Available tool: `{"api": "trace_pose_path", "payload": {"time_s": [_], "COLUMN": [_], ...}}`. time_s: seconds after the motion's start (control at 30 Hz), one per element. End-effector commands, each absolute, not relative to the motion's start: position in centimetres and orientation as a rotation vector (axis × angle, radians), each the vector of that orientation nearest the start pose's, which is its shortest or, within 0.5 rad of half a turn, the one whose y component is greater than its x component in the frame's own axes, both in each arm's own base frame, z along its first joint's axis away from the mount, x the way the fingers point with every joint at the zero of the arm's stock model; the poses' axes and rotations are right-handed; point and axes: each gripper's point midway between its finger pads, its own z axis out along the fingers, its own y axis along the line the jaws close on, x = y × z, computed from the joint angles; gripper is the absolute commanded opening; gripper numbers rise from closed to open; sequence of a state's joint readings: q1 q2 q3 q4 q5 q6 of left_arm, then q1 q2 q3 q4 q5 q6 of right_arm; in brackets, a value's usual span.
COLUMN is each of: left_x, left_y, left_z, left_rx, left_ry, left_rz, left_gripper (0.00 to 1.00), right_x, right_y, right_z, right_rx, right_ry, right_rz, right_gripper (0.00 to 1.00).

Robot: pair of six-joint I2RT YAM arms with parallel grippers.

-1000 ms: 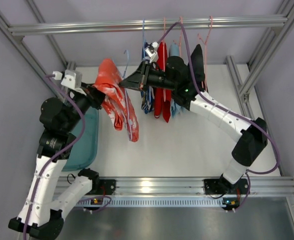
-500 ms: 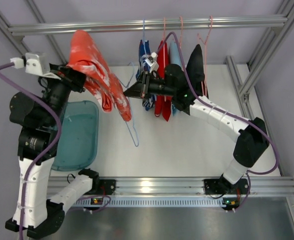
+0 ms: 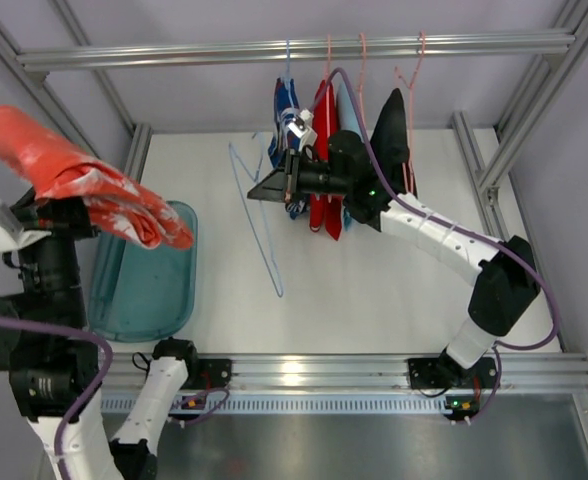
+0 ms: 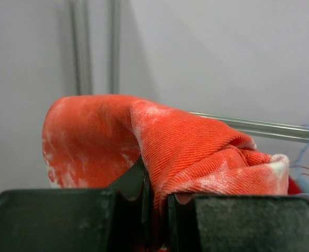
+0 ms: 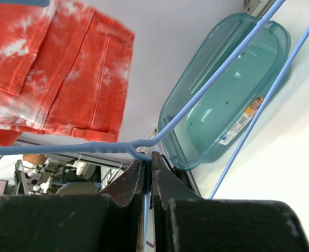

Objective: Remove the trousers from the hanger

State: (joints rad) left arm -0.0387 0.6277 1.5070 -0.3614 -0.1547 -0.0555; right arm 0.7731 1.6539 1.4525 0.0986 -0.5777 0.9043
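The orange-red mottled trousers [image 3: 74,180] are off the hanger and held high at the far left, over the teal tray [image 3: 169,300]. My left gripper [image 4: 157,199] is shut on a fold of them [image 4: 196,157]. The thin light-blue hanger [image 3: 259,225] hangs bare in mid-table, slanting down towards the front. My right gripper [image 3: 257,190] is shut on the hanger's neck; in the right wrist view the twisted wire [image 5: 102,148] sits between the closed jaws of the right gripper [image 5: 148,164], with the trousers [image 5: 54,68] at upper left.
A rail [image 3: 294,48] at the back carries a blue-and-white [image 3: 286,110] garment on a blue hanger, and plain red [image 3: 324,170] and dark [image 3: 394,125] garments on pink hangers, right behind my right arm. The teal tray [image 5: 233,89] lies at the table's left. Frame posts stand at both sides.
My left arm has swung left and up, pulling the trousers fully off the hanger and over the tray. The bare hanger stays in my right gripper, which barely moved.
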Motion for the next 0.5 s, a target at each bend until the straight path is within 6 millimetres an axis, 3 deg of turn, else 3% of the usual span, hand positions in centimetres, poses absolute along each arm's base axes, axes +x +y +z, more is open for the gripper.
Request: {"api": "trace_pose_path", "payload": {"time_s": [0.0,0.07,0.13,0.17,0.23,0.27,0.37,0.47], "left_x": [10.5,9.0,8.7,7.7,8.0,7.1,7.9,8.5], "left_y": [5.9,7.3,8.7,9.0,9.7,9.9,10.6,10.8], "left_z": [58.8,57.0,54.7,53.7,51.0,49.9,45.3,42.1], "left_rx": [-0.244,-0.249,-0.25,-0.247,-0.229,-0.226,-0.199,-0.156], "left_ry": [0.948,0.991,1.052,1.063,1.13,1.14,1.233,1.285], "left_rz": [0.265,0.4,0.528,0.562,0.644,0.666,0.742,0.789], "left_gripper": [0.0,0.0,0.0,0.0,0.0,0.0,0.0,0.0], "right_x": [24.9,24.2,23.6,23.2,22.6,22.0,21.3,21.1], "right_y": [42.7,42.8,42.8,42.9,43.0,43.1,42.9,42.4], "right_z": [36.7,37.1,37.3,37.4,37.6,38.0,38.8,40.1], "right_rx": [-0.486,-0.53,-0.558,-0.581,-0.617,-0.639,-0.67,-0.69], "right_ry": [1.85,1.824,1.821,1.81,1.797,1.782,1.754,1.714], "right_rz": [1.655,1.646,1.646,1.642,1.632,1.637,1.63,1.61], "right_gripper": [0.0,0.0,0.0,0.0,0.0,0.0,0.0,0.0]}}
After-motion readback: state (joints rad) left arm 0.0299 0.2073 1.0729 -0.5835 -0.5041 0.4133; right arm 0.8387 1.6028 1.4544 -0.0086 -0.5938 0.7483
